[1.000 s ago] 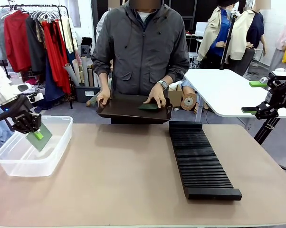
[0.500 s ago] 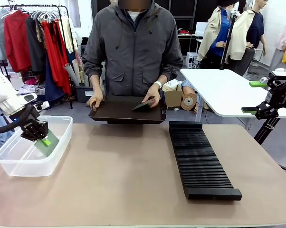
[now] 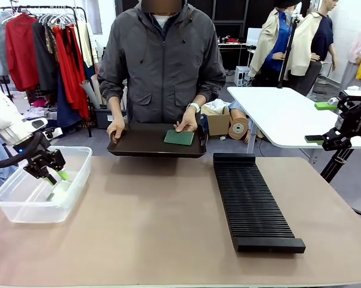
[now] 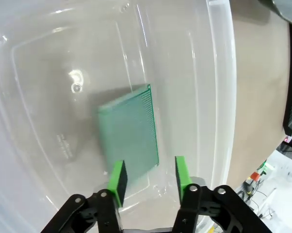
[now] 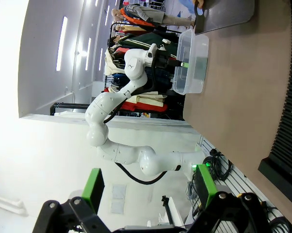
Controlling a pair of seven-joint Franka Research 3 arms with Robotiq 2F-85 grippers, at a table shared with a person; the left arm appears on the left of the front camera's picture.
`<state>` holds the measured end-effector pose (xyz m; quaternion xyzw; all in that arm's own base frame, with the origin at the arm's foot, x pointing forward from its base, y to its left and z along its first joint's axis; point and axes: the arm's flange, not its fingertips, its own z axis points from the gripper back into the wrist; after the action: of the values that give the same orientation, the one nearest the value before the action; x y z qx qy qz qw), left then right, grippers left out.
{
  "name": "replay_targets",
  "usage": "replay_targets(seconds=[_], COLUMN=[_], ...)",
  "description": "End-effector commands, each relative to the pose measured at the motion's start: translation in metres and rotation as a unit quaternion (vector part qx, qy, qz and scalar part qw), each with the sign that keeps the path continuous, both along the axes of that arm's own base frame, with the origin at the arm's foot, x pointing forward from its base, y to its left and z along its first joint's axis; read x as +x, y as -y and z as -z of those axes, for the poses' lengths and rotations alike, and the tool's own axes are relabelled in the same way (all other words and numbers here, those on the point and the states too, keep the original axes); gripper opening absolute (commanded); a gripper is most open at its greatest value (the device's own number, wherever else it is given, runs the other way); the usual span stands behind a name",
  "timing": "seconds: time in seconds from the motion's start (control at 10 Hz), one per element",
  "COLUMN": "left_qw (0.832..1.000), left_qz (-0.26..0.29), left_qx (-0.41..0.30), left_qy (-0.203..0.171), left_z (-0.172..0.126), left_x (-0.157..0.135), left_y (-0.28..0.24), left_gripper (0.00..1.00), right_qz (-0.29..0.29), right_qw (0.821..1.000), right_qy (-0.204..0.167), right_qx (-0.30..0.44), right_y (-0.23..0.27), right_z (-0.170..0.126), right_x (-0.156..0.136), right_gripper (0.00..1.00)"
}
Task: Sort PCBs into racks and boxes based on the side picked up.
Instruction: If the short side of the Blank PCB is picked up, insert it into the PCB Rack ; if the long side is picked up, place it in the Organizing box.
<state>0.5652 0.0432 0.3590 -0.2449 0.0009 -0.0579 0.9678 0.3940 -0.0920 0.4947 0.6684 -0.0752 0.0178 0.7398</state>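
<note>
Drop-off step, I'd say: left pincer (image 4: 148, 177), spread apart, hangs over the clear box (image 4: 221, 73), green board (image 4: 129, 126) lying inside. Right pincer (image 5: 149, 187) gapes wide. Next: reach for the second board (image 3: 179, 138) on the tray (image 3: 138, 144) the person (image 3: 162, 66) holds.

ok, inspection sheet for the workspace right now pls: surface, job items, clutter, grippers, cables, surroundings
Surface: tan table, bare between the box and the rack.
Job's things: clear box at the robot's left, one PCB inside it, blurred; black rack right of centre, no boards seen in its slots; second PCB on a black tray held by a person's hands at the far edge.
Clutter: nothing seen.
Grippers: left gripper open above the box, fingers clear of the PCB; right gripper open, holding nothing, off the table's right side.
Cables: black cable at the left wrist.
Surroundings: clothes rail, white table.
</note>
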Motion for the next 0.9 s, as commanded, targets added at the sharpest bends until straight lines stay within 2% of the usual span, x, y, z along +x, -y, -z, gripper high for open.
replay_targets(seconds=[0.0,0.5,0.8], left_qw=[1.000,0.998,0.997], left_qz=[-0.011,-0.031,-0.036], left_qx=[0.009,0.046,0.051], left_qy=[0.008,0.019,0.038], left_z=[-0.009,-0.056,-0.071], left_x=[0.000,-0.015,-0.020], left_y=[0.001,-0.001,-0.003], left_gripper=[1.00,1.00,1.00], right_qz=[-0.003,-0.003,-0.003], right_qw=[1.000,1.000,1.000], right_qy=[0.002,0.002,0.002], right_qx=[0.000,0.000,0.000], right_y=[0.000,0.000,0.000], right_z=[-0.001,-0.001,-0.001], right_x=[-0.002,-0.002,-0.002], right_gripper=[1.00,1.00,1.00])
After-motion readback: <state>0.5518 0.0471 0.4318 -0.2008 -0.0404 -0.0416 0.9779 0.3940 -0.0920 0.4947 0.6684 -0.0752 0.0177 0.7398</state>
